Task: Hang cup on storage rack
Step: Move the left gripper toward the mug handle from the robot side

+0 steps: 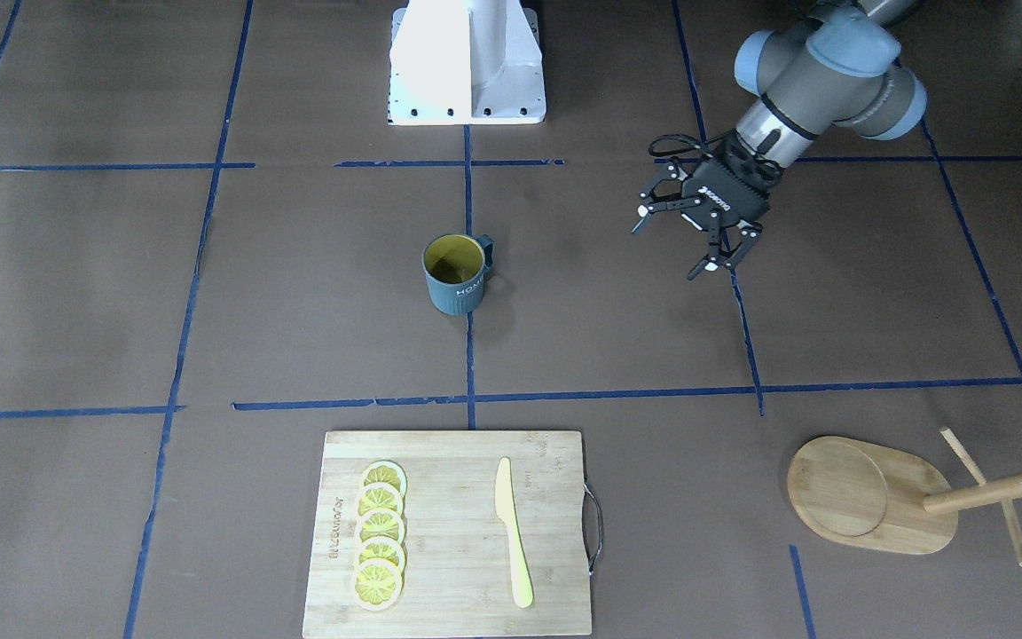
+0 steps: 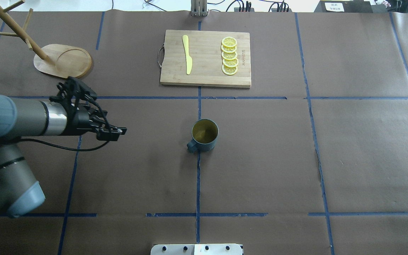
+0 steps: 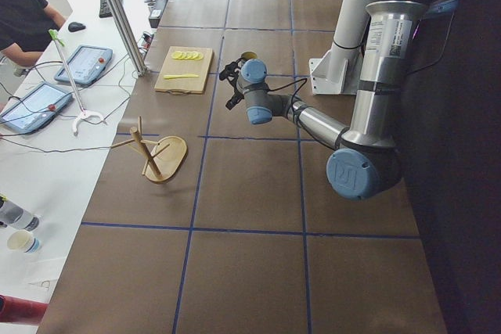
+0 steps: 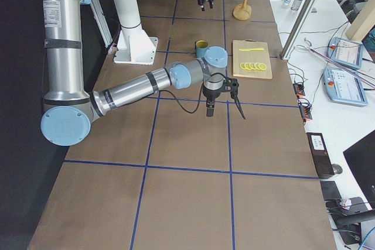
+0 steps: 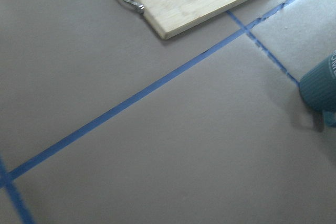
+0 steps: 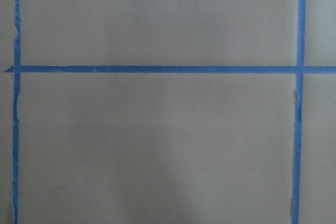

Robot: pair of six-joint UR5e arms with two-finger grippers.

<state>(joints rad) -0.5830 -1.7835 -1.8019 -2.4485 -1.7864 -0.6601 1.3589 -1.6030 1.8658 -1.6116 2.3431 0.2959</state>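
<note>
The left gripper [image 1: 669,252] is hovering over the table with its 2 fingers spread wide and nothing between them, well apart from the small dark blue-grey ribbed cup with the yellow inside [image 2: 204,136]; that cup is standing upright near the middle of the table on a tape line, its squared loop handle turning toward the robot and to the left; the light bamboo storage rack with an oval base, thick post and thin pegs [image 2: 63,61] is standing at the far left, beyond the gripper. The step in hand is probably the reach for the cup; it is likely going best if the fingers are kept wide until they are straddling the wall away from the handle, 1 inside and 1 outside, so that the loop is staying free for a peg. The right gripper [image 4: 224,111] is showing clearly only from the side, and it is wide open; its wrist camera is seeing only bare paper and tape. Brown paper is covering the table, with blue tape marking a grid; a rectangular bamboo cutting board with a metal handle [image 2: 205,76] is lying at the far middle, carrying 5 lemon slices [image 2: 229,56] and a pale yellow knife [image 2: 187,55]; beyond it, a person [image 3: 23,13] is sitting at a white bench with tablets [image 3: 82,64].
</note>
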